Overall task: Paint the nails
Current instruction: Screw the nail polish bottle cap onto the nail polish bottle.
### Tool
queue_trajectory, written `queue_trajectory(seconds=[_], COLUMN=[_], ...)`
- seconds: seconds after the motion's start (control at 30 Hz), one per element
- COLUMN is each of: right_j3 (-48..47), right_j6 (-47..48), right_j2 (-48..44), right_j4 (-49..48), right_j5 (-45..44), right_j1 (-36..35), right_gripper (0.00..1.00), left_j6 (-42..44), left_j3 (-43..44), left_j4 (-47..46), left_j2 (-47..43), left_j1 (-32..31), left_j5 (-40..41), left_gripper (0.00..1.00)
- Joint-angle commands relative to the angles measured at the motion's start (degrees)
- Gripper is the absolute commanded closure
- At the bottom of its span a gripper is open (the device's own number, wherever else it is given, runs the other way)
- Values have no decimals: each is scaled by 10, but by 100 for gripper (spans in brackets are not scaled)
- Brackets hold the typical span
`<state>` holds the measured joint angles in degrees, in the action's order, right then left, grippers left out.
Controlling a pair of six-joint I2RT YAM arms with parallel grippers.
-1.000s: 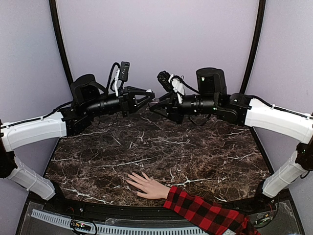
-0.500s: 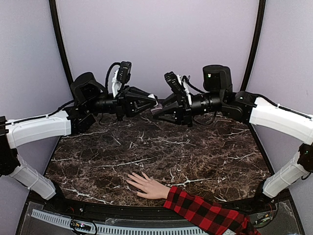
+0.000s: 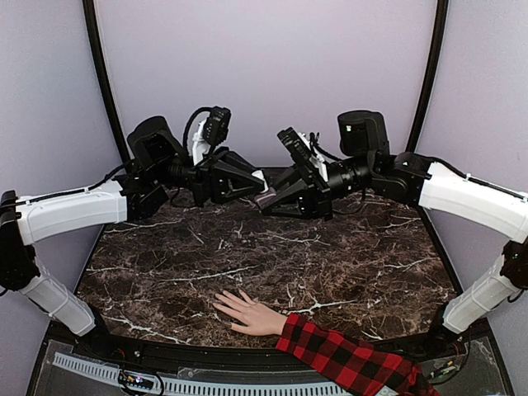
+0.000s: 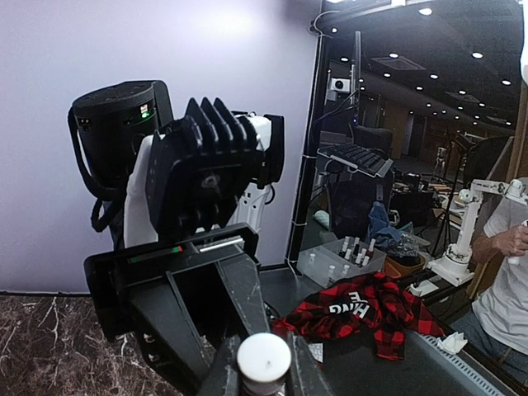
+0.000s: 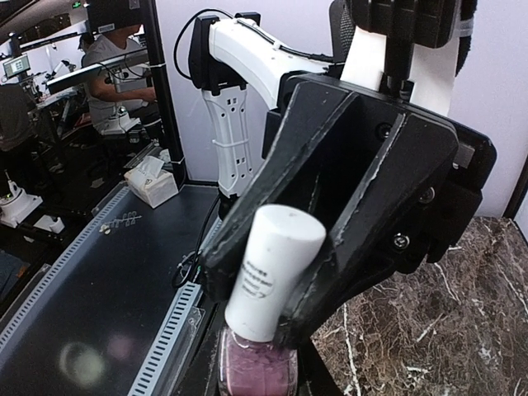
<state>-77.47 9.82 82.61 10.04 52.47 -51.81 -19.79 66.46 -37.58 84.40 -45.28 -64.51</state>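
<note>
top: left end effector (image 3: pixel 261 189) and right end effector (image 3: pixel 270 204) tip to tip above dark marbled bench (image 3: pixel 355 264), small white-capped mauve glass polish bottle (image 3: pixel 266 197) between them; nails (image 3: pixel 217 304) of pale mannequin hand (image 3: pixel 250 314) in red-black plaid sleeve (image 3: pixel 346 359) well below, apart | left wrist: left closed on white cap (image 4: pixel 264 361) | right wrist: right closed on glass body (image 5: pixel 256 369)

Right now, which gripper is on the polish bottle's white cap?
The left gripper pinches the white cap; the right gripper holds the purple glass body below.
</note>
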Motion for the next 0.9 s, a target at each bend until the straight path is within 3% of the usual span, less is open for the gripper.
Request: queue_trajectory(seconds=[0.0, 0.17, 0.53, 0.67, 0.87], right_j3=[-44, -30, -8, -6, 5], right_j6=[8, 20, 28, 22, 12], right_j2=[-16, -18, -17, -17, -14], right_j4=[-113, -103, -82, -81, -90], right_j5=[31, -9, -88, -151, -262], right_j1=[-13, -13, -13, -12, -13], right_gripper=[100, 100, 100, 100, 100], left_j6=[56, 78, 91, 109, 106], left_j3=[3, 13, 7, 7, -10], left_j4=[149, 188, 207, 235, 221], left_j2=[14, -15, -84, -102, -132], left_j1=[-3, 0, 12, 13, 13], left_j5=[7, 60, 135, 175, 242], left_gripper=[95, 77, 47, 40, 39])
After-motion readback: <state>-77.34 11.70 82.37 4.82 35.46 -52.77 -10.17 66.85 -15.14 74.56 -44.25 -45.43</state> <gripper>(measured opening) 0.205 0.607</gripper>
